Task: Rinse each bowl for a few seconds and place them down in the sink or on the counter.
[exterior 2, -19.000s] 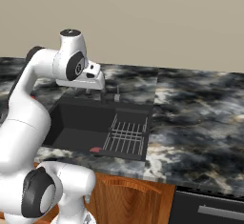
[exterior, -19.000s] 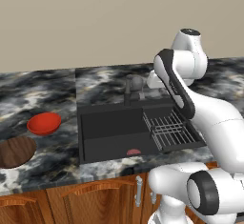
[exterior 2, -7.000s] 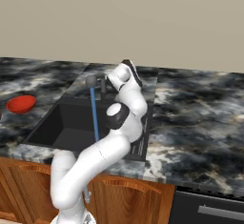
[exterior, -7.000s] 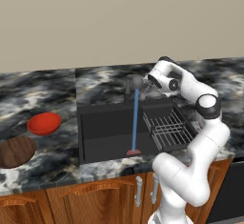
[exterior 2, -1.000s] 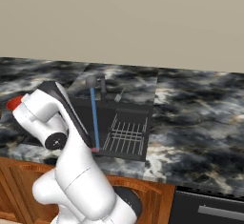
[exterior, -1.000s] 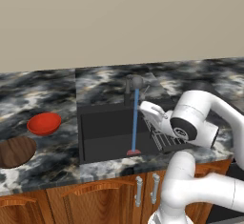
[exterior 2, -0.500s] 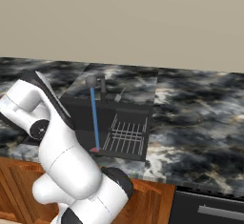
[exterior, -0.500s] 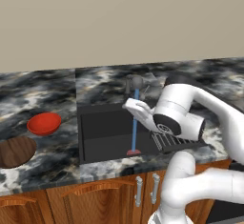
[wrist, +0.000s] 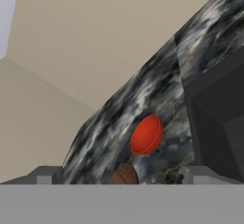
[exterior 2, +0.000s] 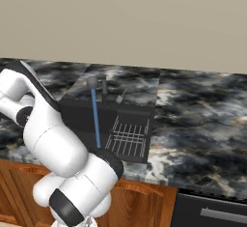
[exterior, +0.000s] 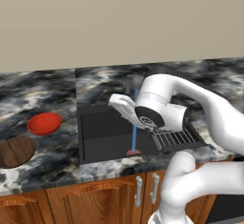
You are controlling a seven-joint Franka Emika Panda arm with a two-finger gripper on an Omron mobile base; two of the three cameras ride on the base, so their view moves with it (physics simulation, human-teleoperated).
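The glossy red bowl (exterior: pixel 44 123) rests on the marbled counter (exterior: pixel 57 94) left of the sink (exterior: pixel 102 132). In front of it, at the counter's near left, sits the dark brown wooden bowl (exterior: pixel 14 151). My gripper (exterior: pixel 114 100) hangs over the sink's middle and points left toward the bowls, well apart from both. In the hand view its tips (wrist: pixel 45 175) stand wide apart and the gripper (wrist: pixel 122 177) is open and holds nothing. Beyond them lie the red bowl (wrist: pixel 147 134) and the brown bowl (wrist: pixel 124 174). A blue stream of water (exterior: pixel 134 123) falls from the faucet (exterior: pixel 129 82).
A wire rack (exterior: pixel 174 137) fills the sink's right side, also seen as the rack (exterior 2: pixel 128 136) from the right. My bulky arm (exterior 2: pixel 48 134) blocks the counter's left part there. Bare counter (exterior 2: pixel 202 124) stretches right of the sink. The wall runs behind.
My hand has swung left across the sink, from beside the rack to past the water stream. Both bowls have stayed where they were, and the water keeps running.
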